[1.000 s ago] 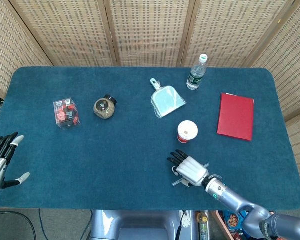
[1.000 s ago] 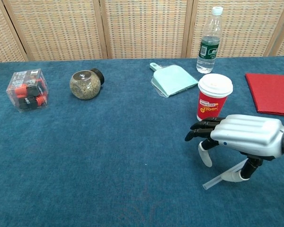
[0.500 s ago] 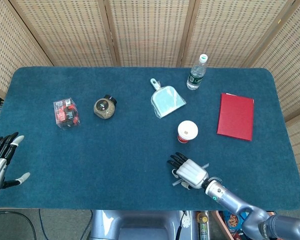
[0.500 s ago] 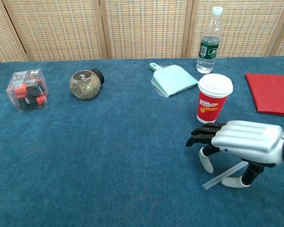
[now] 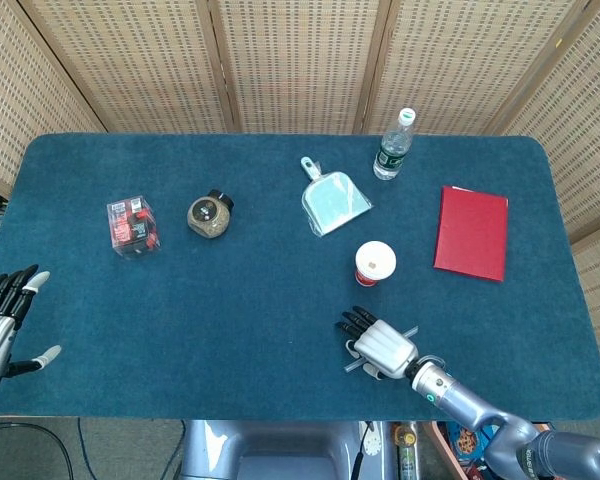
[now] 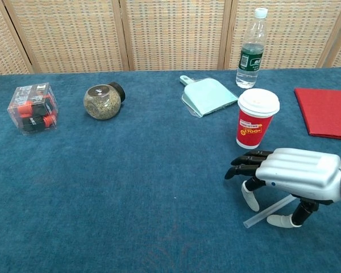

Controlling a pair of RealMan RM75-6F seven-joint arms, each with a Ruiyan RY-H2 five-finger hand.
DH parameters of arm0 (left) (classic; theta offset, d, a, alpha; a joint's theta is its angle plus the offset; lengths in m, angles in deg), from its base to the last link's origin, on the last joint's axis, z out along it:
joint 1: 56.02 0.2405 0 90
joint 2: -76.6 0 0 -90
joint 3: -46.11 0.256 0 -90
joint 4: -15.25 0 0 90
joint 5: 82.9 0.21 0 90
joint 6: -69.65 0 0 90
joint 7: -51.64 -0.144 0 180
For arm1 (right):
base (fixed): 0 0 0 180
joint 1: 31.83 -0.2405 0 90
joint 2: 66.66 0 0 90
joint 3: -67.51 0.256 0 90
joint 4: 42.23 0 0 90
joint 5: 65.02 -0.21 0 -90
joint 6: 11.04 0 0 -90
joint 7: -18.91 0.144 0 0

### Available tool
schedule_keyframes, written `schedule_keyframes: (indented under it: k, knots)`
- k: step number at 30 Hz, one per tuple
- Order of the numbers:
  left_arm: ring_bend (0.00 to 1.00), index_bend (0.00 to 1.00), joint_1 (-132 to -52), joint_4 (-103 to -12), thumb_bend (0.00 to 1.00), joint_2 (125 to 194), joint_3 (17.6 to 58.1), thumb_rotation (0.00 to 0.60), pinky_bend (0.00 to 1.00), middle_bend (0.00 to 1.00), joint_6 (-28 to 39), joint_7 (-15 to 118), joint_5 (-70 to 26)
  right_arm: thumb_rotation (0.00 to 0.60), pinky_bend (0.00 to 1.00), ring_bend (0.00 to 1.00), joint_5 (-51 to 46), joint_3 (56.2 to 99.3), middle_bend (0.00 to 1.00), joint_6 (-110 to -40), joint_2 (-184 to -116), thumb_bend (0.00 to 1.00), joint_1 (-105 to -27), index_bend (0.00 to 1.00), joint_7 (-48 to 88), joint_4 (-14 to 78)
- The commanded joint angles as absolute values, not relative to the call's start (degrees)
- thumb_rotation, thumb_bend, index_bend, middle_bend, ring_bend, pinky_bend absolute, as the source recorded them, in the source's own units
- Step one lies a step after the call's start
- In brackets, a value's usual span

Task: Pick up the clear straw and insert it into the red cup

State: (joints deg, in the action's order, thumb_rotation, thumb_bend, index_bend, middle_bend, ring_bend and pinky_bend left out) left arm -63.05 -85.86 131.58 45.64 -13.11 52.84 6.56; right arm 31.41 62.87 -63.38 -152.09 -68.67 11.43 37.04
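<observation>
The clear straw point(image 6: 268, 211) lies flat on the blue table, running diagonally under my right hand point(image 6: 290, 175); its ends stick out on both sides of the hand point(image 5: 379, 347) in the head view. The hand hovers palm-down right over it, fingers spread, thumb tip point(image 6: 283, 220) touching the cloth beside the straw. It holds nothing. The red cup point(image 6: 256, 118) with a white lid stands upright just beyond the hand, also seen from above as the red cup point(image 5: 375, 264). My left hand point(image 5: 0, 326) stays open at the table's near left edge, far from everything.
A water bottle point(image 6: 250, 50) and a pale green dustpan point(image 6: 207, 95) sit behind the cup. A red notebook point(image 5: 471, 232) lies to the right. A round jar point(image 6: 103, 100) and a clear box point(image 6: 33, 107) of small items stand at the left.
My right hand has sunk a little lower and closer to the table's near edge over the straw. The straw and cup have not moved; the left hand is still.
</observation>
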Motion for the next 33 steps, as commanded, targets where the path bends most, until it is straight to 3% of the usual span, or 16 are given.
schedule_keyframes:
  k: [1,25,33]
  knots:
    - [0.0,0.0,-63.11,-85.94,0.2,131.58,45.65,0.6,0.0,0.0,-13.06,52.75,6.6,0.6,0.03,0.0,31.36,62.74,0.18,-63.26,-152.28,0.41,-68.77,0.52,11.41,36.85]
    - [0.0,0.0,-63.17,-85.93,0.2,131.56,45.67,0.6,0.0,0.0,-12.92,52.78,6.37,0.6,0.06,0.0,31.85,61.37,0.2,-64.57,-154.15,0.47,-68.87,0.62,13.48,34.12]
    - [0.0,0.0,-63.28,-85.92,0.2,131.56,45.63,0.6,0.0,0.0,-12.69,52.86,6.18,0.6,0.07,0.0,33.56,61.41,0.22,-68.55,-153.02,0.47,-68.55,0.67,16.71,35.6]
